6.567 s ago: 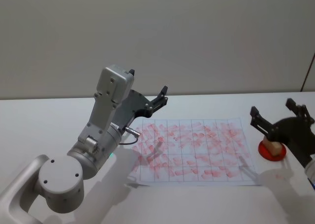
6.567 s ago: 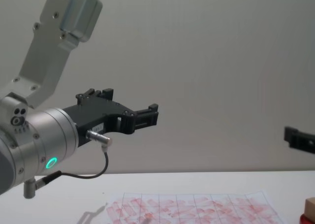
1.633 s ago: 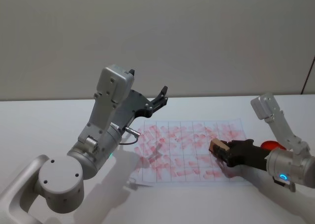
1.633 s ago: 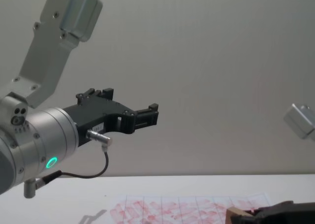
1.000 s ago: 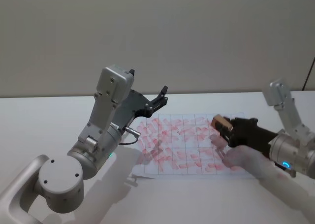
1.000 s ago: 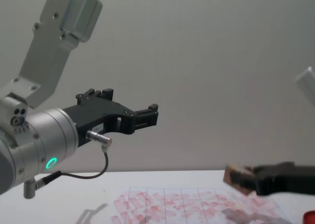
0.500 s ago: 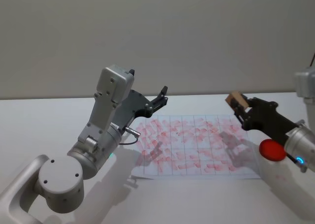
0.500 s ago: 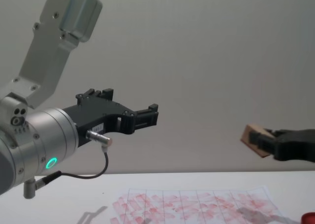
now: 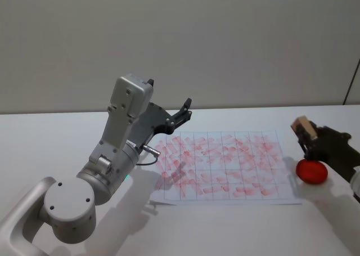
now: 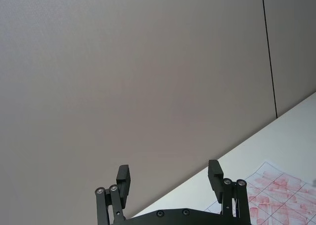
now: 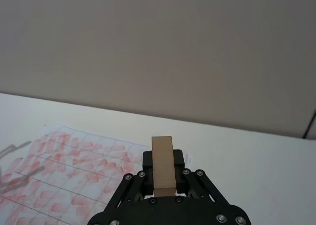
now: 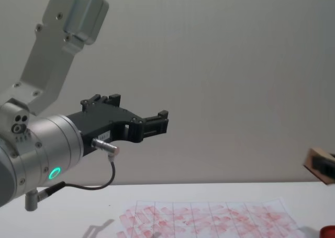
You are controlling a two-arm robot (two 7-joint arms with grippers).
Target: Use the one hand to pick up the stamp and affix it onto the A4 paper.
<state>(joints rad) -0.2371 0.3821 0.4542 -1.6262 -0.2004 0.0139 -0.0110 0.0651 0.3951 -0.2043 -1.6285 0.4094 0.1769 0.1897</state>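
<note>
The stamp, a small light-brown wooden block, is held off the table in my right gripper, which is shut on it. It hangs just past the right edge of the A4 paper, above the red pad. The right wrist view has the stamp upright between the black fingers of the right gripper, with the paper beyond it. The chest view catches the stamp at its right edge. My left gripper stays raised and open over the paper's far left corner.
A red round pad lies on the white table to the right of the paper, under the right gripper. The left arm's silver body rises beside the paper's left edge. A plain wall stands behind the table.
My right gripper has carried the stamp to the right, off the paper and to above the red pad, sinking a little. The left arm has not moved.
</note>
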